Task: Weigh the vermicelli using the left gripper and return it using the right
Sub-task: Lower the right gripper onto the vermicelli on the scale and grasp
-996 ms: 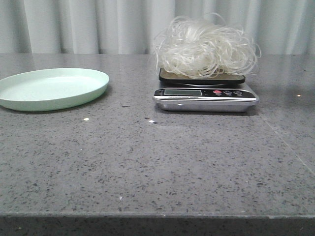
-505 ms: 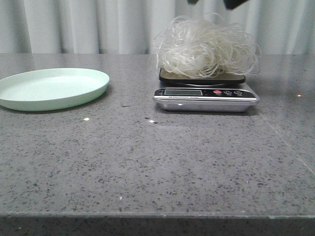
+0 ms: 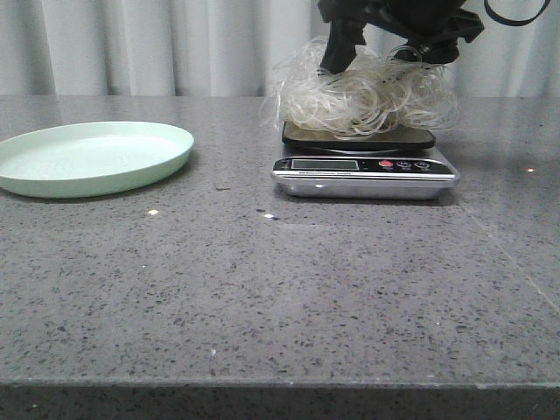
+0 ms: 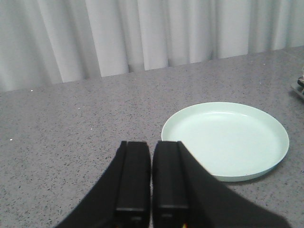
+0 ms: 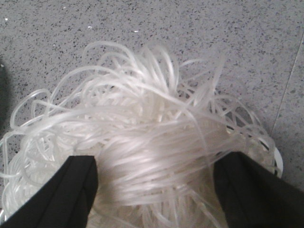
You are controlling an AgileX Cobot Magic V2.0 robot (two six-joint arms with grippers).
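Your right gripper (image 3: 378, 54) stands wide, fingers pressed into the top of the vermicelli (image 3: 359, 92), which sits between them on the kitchen scale (image 3: 366, 166). The tangle's long axis runs three to nine o'clock, across the gap. The pale green plate (image 3: 92, 157) lies well apart at nine o'clock. Your left gripper (image 4: 152, 178), narrow and empty, hovers near that plate. A second ago only the gripper's tips showed over the scale; the tangle now looks squashed.

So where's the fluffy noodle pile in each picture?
Front view: the noodles sit on the scale, right of the green plate.
Left wrist view: not in it; only the plate shows.
Right wrist view: the noodles fill the middle.
Shared landmark: the speckled grey table.
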